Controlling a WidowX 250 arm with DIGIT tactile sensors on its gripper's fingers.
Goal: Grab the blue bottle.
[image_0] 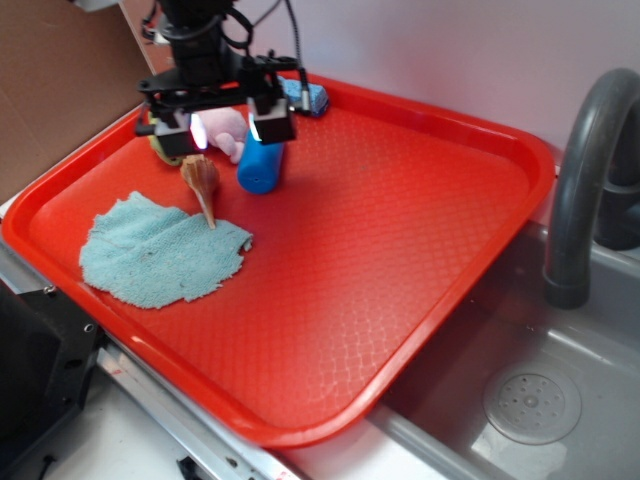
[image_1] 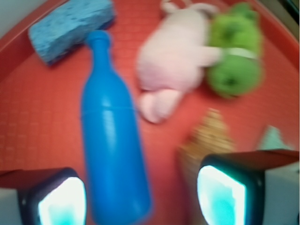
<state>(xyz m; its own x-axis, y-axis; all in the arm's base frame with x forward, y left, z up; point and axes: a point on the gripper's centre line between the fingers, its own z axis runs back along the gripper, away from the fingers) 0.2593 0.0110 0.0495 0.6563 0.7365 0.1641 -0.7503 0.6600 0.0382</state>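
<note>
The blue bottle (image_0: 261, 166) lies on its side on the red tray (image_0: 400, 230), neck toward the back. In the wrist view the blue bottle (image_1: 112, 136) runs from the upper left down between my fingers, its base nearer the left finger. My gripper (image_0: 228, 130) hovers above the bottle and the seashell, jaws open and empty. In the wrist view my gripper (image_1: 140, 199) shows two glowing pads (image_1: 220, 197) wide apart; the bottle's base lies between them, the seashell (image_1: 206, 140) just ahead of the right one.
A pink plush (image_1: 173, 61) and a green plush (image_1: 232, 51) lie left of the bottle. A blue sponge (image_1: 65, 26) sits by the tray's back rim. A teal cloth (image_0: 160, 250) lies under the seashell's tip (image_0: 200, 180). A sink with a grey faucet (image_0: 585, 170) stands to the right.
</note>
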